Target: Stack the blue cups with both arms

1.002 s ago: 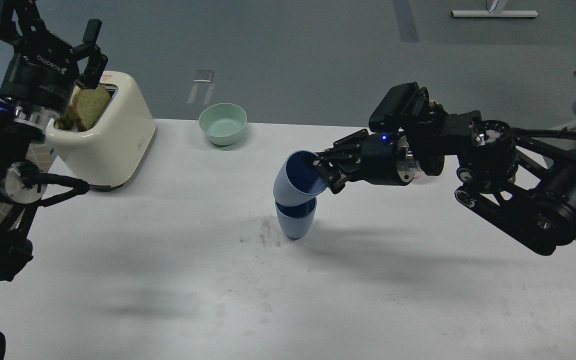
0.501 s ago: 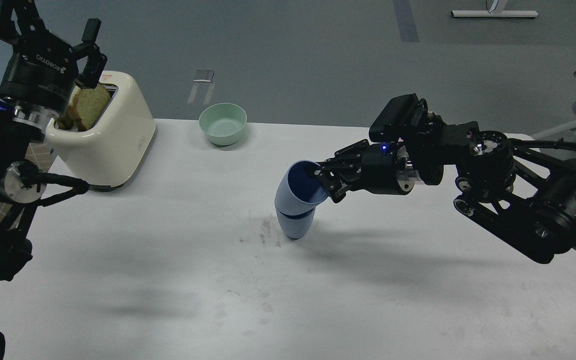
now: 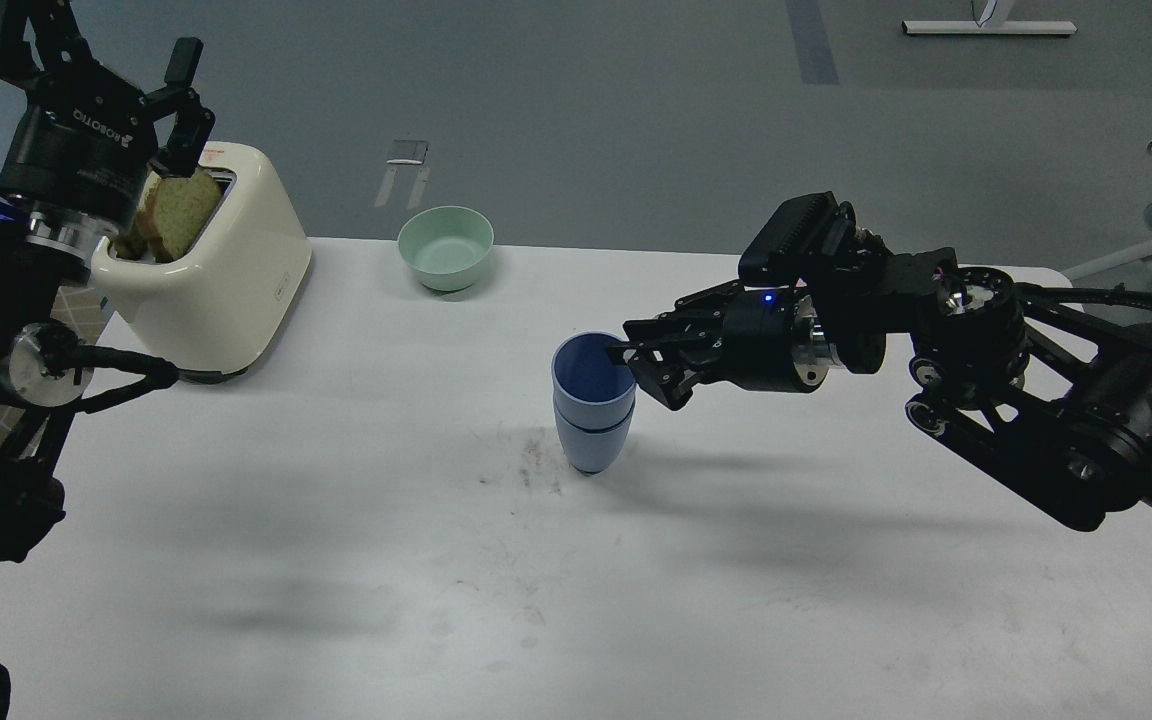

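Two blue cups stand nested and upright on the white table [image 3: 336, 560], the upper cup [image 3: 591, 372] seated inside the lower cup [image 3: 592, 440]. My right gripper [image 3: 644, 372] is at the stack's right rim. Its jaws stand apart, with one fingertip [image 3: 626, 347] over the upper cup's rim and the other outside the wall. It looks open and no longer pinching the cup. My left gripper [image 3: 86, 45] is raised at the far left, above and beside the toaster, open and empty.
A cream toaster [image 3: 211, 280] with bread slices in it stands at the back left of the table. A pale green bowl [image 3: 445, 247] sits at the back middle. A dark scuff [image 3: 534, 462] marks the table left of the cups.
The upper cup went from tilted in my right gripper to upright and seated in the lower cup. The right gripper's jaws have spread at the rim. The left arm has not moved.
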`<state>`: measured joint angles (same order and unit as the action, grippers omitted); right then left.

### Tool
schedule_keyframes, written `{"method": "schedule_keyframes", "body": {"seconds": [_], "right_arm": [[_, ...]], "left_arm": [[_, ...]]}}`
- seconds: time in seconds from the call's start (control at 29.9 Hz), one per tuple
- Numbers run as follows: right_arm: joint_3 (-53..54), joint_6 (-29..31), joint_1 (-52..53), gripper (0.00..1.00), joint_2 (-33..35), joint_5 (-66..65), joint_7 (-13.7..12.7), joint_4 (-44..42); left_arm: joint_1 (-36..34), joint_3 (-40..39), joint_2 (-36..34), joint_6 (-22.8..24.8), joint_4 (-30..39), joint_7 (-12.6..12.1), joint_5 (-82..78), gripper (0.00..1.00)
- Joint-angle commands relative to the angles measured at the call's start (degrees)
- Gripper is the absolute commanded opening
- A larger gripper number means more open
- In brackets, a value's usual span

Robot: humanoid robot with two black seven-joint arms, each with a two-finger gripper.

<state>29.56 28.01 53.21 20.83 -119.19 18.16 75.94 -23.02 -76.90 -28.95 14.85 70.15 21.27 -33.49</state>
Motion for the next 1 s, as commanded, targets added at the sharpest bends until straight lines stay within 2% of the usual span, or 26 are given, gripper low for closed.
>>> {"method": "schedule_keyframes", "body": {"seconds": [0.0,0.1,0.13,0.17,0.2,0.23,0.43,0.6,0.77,0.97], "right_arm": [[0.5,0.0,-0.4,0.36,0.0,0.0,0.0,0.1],[2.0,0.0,-0.6,0.52,0.0,0.3,-0.1,0.1],[3.7,0.0,-0.8,0.64,0.0,0.7,-0.1,0.1],[6.3,0.0,-0.9,0.83,0.0,1.0,-0.1,0.0],[8.0,0.0,-0.9,0.95,-0.1,1.0,-0.1,-0.1],[9.7,0.0,-0.9,1.0,-0.2,1.0,-0.1,-0.2],[27.8,0.0,-0.2,1.0,-0.9,1.0,-0.1,-2.6],[43.9,0.0,-0.1,1.0,-2.9,2.5,-0.1,-9.5],[50.1,0.0,-0.6,1.0,-2.0,13.2,-0.1,-15.6],[53.1,0.0,-3.3,1.0,2.4,37.2,-0.1,-23.8]], "left_arm": [[0.0,0.0,0.1,-0.1,0.0,0.0,0.0,0.98],[0.0,0.0,0.1,-0.1,0.1,0.0,-0.1,0.98],[0.0,0.0,0.1,0.0,0.0,0.0,-0.1,0.98],[0.0,0.0,0.1,0.0,0.0,0.0,-0.1,0.98],[0.0,0.0,0.0,0.0,0.1,0.0,-0.1,0.98],[0.0,0.0,0.0,-0.1,0.0,0.0,0.0,0.98],[0.1,0.0,-0.2,0.0,0.0,0.0,0.0,0.98],[0.0,0.5,-0.1,0.0,-0.1,0.0,0.0,0.98],[0.0,0.5,0.1,0.0,-0.1,0.0,0.3,0.98],[-0.1,-0.2,0.5,-0.1,-0.2,0.1,1.0,0.98]]}}
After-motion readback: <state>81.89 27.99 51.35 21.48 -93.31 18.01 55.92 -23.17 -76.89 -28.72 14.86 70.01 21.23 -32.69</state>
